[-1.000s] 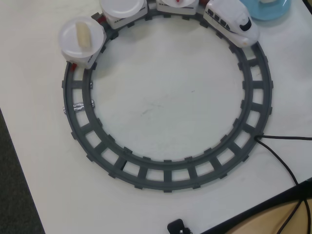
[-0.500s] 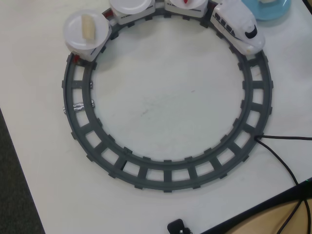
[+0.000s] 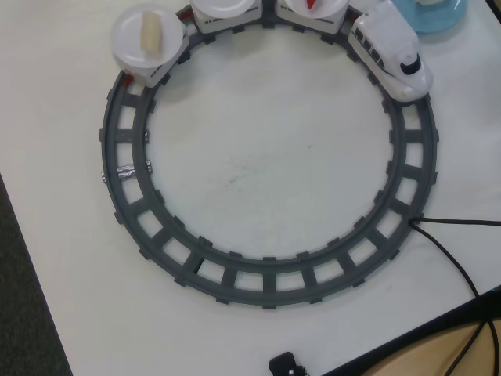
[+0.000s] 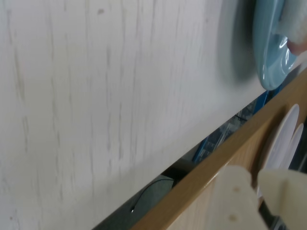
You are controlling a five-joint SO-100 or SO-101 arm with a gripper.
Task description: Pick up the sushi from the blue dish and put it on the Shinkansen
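Observation:
The blue dish (image 3: 440, 19) sits cut off at the top right corner of the overhead view. In the wrist view it (image 4: 271, 52) is blurred at the top right, with the pale white-pink sushi (image 4: 296, 28) on it at the frame edge. The white Shinkansen (image 3: 395, 51) stands on the track just left of the dish, nose toward the lower right. My gripper (image 4: 254, 175) shows only in the wrist view, at the bottom right and well away from the dish. Its cream fingers (image 4: 232, 196) stand almost together and hold nothing. The arm is out of the overhead view.
A dark grey ring track (image 3: 235, 274) fills the table. Carriages behind the train carry white plates (image 3: 133, 43), one with a beige piece (image 3: 150, 33) and one with a red piece (image 3: 311, 4). A black cable (image 3: 462, 270) runs right. A wooden edge (image 4: 225, 158) and spare white plates (image 4: 286, 136) lie beyond the table.

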